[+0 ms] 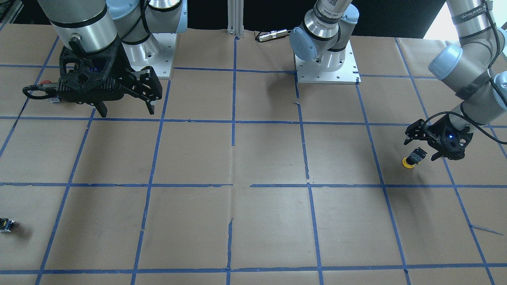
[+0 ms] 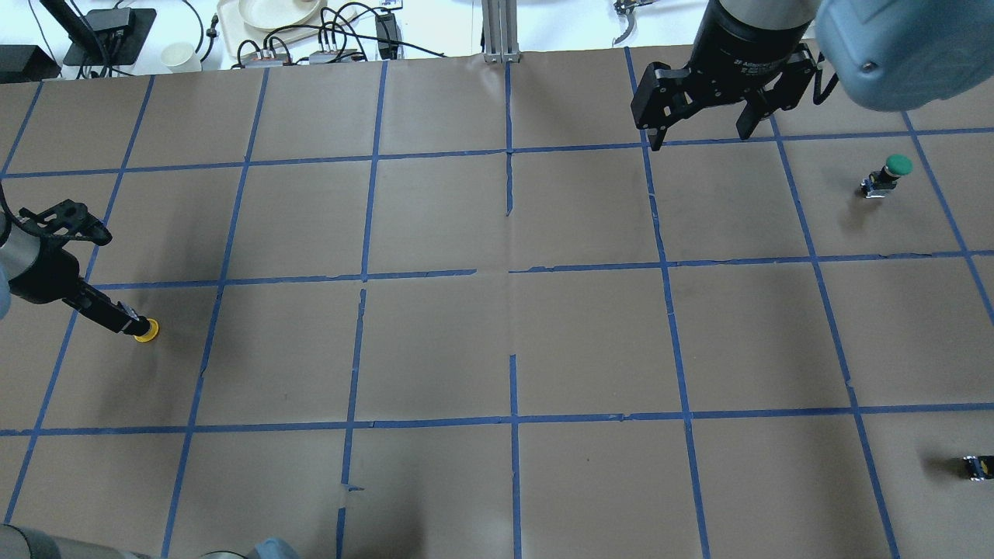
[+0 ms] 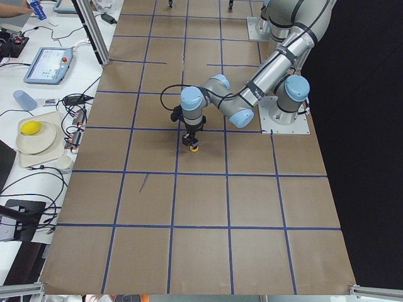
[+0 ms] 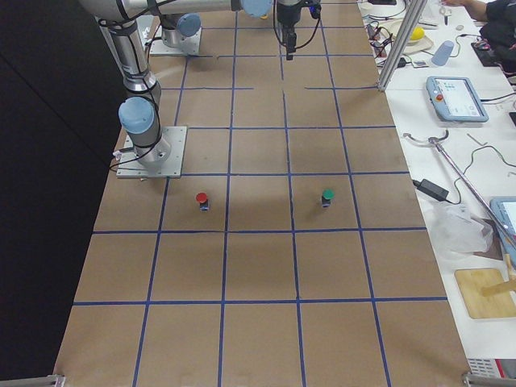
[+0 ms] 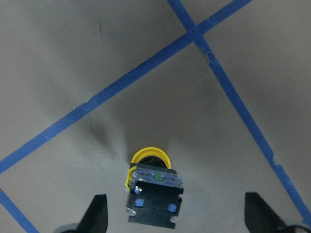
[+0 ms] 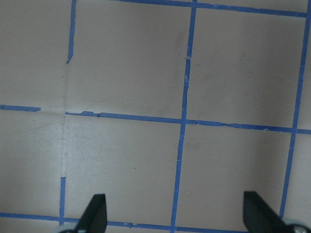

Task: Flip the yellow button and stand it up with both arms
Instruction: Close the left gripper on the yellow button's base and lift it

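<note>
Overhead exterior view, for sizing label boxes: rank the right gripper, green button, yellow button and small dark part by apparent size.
right gripper, though nearer the camera
green button
yellow button and small dark part: too alike to rank

Under me lies matt brown paper (image 1: 269, 221), creased along its folds, gridded with smooth blue tape (image 1: 198, 120) that is torn in spots. The button (image 5: 153, 187) has a smooth yellow plastic cap with a slight sheen and a matt black plastic body. My left gripper (image 1: 424, 143) and right gripper (image 1: 127, 113) are matt black plastic. My arms (image 1: 83, 27) are satin silver metal with smooth light-blue caps (image 1: 303, 43), on bare metal plates (image 1: 344, 75)
</note>
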`<state>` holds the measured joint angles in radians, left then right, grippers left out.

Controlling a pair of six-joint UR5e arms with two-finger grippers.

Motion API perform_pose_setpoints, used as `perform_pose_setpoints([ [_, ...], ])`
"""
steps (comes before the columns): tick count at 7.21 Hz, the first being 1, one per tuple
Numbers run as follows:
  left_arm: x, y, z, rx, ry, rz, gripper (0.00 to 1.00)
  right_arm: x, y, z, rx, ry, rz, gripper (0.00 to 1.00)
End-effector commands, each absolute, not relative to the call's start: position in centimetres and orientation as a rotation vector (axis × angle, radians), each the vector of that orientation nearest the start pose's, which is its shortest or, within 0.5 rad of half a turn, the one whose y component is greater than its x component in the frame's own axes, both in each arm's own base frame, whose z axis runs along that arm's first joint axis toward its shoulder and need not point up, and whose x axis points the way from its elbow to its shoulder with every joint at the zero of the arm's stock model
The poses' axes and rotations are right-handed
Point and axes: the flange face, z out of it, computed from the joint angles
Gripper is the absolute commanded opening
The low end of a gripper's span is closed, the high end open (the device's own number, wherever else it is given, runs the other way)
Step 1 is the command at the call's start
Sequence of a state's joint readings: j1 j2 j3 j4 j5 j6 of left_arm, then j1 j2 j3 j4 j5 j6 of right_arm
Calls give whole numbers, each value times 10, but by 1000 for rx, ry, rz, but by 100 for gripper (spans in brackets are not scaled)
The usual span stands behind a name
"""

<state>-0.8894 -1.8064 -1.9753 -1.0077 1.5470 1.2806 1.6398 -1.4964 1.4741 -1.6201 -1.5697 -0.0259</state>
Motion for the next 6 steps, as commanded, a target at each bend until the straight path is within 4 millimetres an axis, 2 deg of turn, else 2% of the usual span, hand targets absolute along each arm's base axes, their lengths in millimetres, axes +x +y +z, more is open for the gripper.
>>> perform_pose_setpoints([
  [1, 213, -480, 226, 982, 3073, 45, 91, 170, -520, 502, -147, 3135, -111, 100],
  [2, 212, -480, 224, 1007, 3069, 52, 80, 170, -520, 503, -147, 3135, -113, 100],
  [4, 216, -478, 219, 1102, 3030, 92, 50, 171, -520, 503, -149, 3133, -113, 100],
  [6, 218, -480, 220, 1115, 3018, 97, 28, 170, -520, 502, -147, 3135, -111, 100],
])
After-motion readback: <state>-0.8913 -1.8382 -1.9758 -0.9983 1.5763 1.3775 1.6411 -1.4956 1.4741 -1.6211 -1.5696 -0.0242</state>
